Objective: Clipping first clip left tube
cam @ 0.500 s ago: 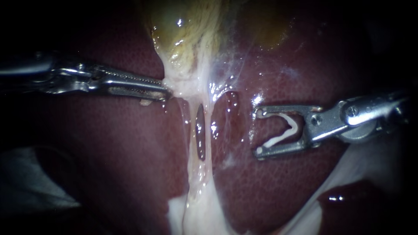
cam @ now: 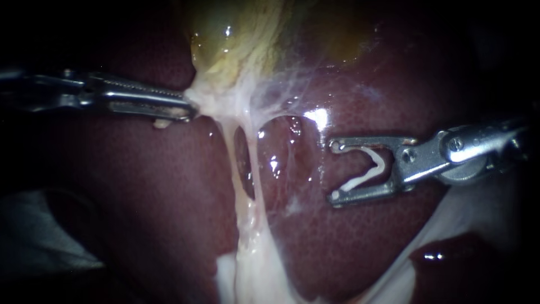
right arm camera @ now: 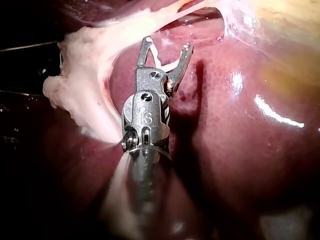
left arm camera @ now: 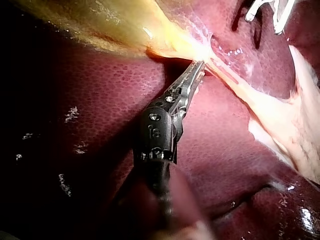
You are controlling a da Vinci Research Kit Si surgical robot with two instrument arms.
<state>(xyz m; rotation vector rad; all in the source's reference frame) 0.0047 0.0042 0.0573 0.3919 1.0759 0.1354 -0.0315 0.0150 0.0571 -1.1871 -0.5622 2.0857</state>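
Tension is what changed in the last half second. The left instrument (cam: 190, 110) has dragged the gallbladder tissue (cam: 209, 101) away from the right instrument (cam: 336, 171). Both tubes went with it, leaning over and opening up the dark window between them. Left end effector is clamped tight on that tissue. The right one hasn't budged against the liver (cam: 365, 242). Its end effector is spread wide, with both jaws cradling the white clip (cam: 372, 168). The left tube (cam: 229, 160) sits ahead of that open mouth, well apart, just past the right tube (cam: 257, 169). Looks like good news for clipping, since the tube is now stretched and separated. Pretty much the whole approach is still to do though.
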